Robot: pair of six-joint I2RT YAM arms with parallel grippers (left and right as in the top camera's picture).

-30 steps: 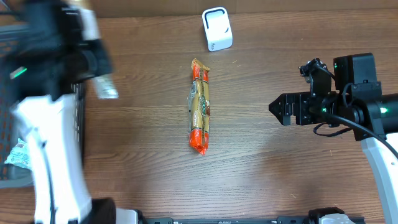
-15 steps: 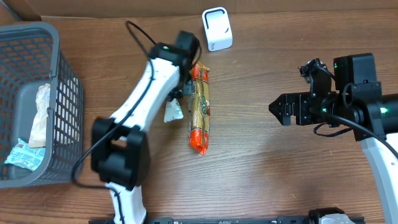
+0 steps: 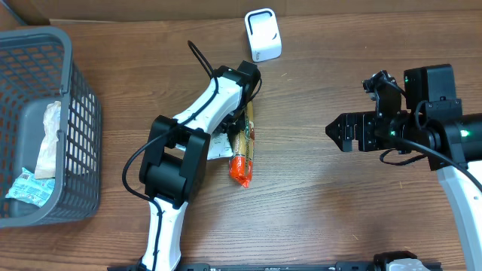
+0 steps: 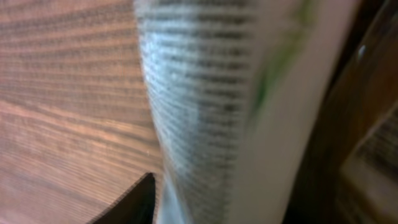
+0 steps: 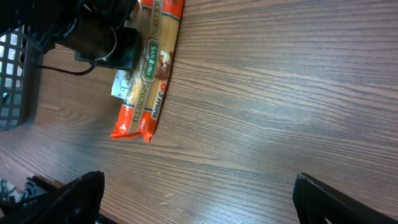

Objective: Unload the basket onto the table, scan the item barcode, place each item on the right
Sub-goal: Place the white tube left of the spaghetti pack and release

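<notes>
Right fingers [image 5: 78,199] spread wide, empty, left fingers [image 4: 130,204] by pasta packet [image 3: 242,147], open or clenched cannot tell

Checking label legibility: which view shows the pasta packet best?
Right wrist: the pasta packet lies close, label and orange end visible, top end cut off by the picture's upper edge. Overhead shows it smaller, partly covered. Left wrist is a blur.

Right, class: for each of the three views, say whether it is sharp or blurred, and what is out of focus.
Overhead: sharp, evenly lit, pasta pack crisp. Left wrist: badly blurred; a pale wrapper fills the frame, too close to focus. Right wrist: sharp, pack label readable, table grain clear.
</notes>
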